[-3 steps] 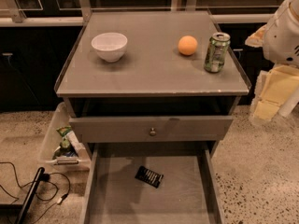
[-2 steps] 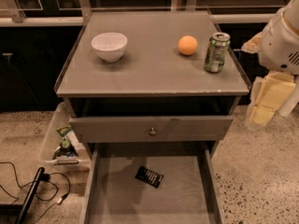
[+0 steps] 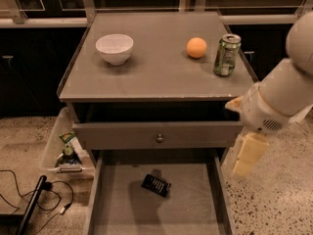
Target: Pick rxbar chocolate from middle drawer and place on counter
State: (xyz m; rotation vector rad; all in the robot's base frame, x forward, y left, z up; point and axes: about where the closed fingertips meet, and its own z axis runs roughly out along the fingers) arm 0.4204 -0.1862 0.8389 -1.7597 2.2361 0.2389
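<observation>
The rxbar chocolate (image 3: pixel 156 185), a small black wrapper with pale print, lies flat on the floor of the open middle drawer (image 3: pixel 195 207), near its back and left of centre. The counter (image 3: pixel 161 80) is the grey top above it. My gripper (image 3: pixel 247 154) hangs at the end of the white arm on the right. It is outside the drawer's right wall, above floor level and to the right of the bar. It holds nothing that I can see.
On the counter stand a white bowl (image 3: pixel 114 48), an orange (image 3: pixel 196 47) and a green soda can (image 3: pixel 227 55) near the right edge. A partly open upper drawer front with a knob (image 3: pixel 159 137) overhangs the middle drawer. A clear bin (image 3: pixel 66 151) and cables (image 3: pixel 29 204) lie on the left floor.
The arm has swung left and down from beside the counter's right edge to the right side of the open drawer. The bar and the counter items have not moved.
</observation>
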